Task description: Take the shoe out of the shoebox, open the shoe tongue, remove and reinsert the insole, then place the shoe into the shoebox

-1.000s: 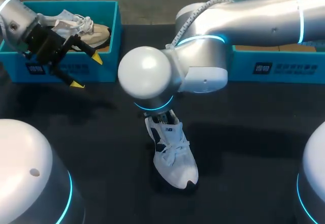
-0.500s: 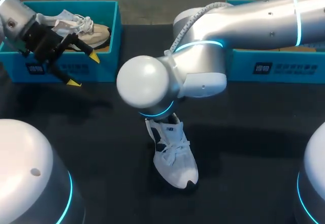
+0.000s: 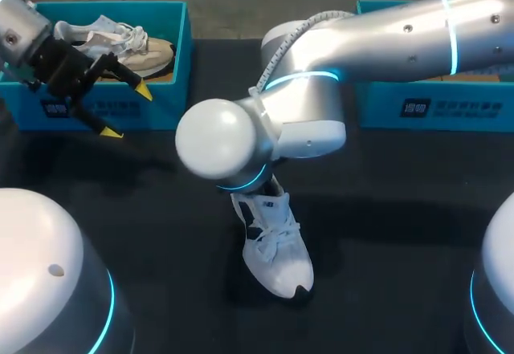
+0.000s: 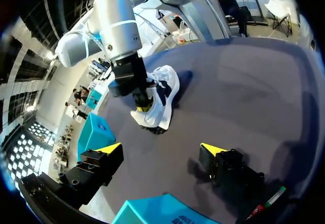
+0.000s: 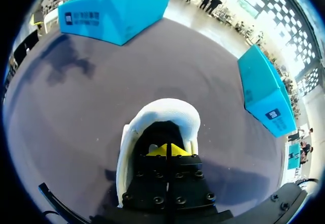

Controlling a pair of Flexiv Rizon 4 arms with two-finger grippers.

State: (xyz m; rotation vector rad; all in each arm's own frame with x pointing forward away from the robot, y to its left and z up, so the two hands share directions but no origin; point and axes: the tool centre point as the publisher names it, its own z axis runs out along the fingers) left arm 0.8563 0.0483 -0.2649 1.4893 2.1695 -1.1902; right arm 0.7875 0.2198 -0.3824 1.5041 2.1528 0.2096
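Black table (image 3: 401, 209) with two teal boxes along its far edge: the left shoebox (image 3: 178, 49), holding a tan shoe (image 3: 144, 49), and the right shoebox (image 3: 418, 105). The white shoe (image 3: 277, 250) lies near the table's middle, its long axis running from heel, toward the far edge, to toe, toward the near edge. The right arm reaches in to the middle and stands directly over the heel. The right claw (image 5: 166, 150) is clenched, yellow tips pressed together down inside the shoe's opening. Whether they pinch the insole cannot be seen. The left claw (image 3: 127, 111) is released, fingers wide, just in front of the left shoebox and well apart from the shoe. Bare table surrounds the shoe on every side.
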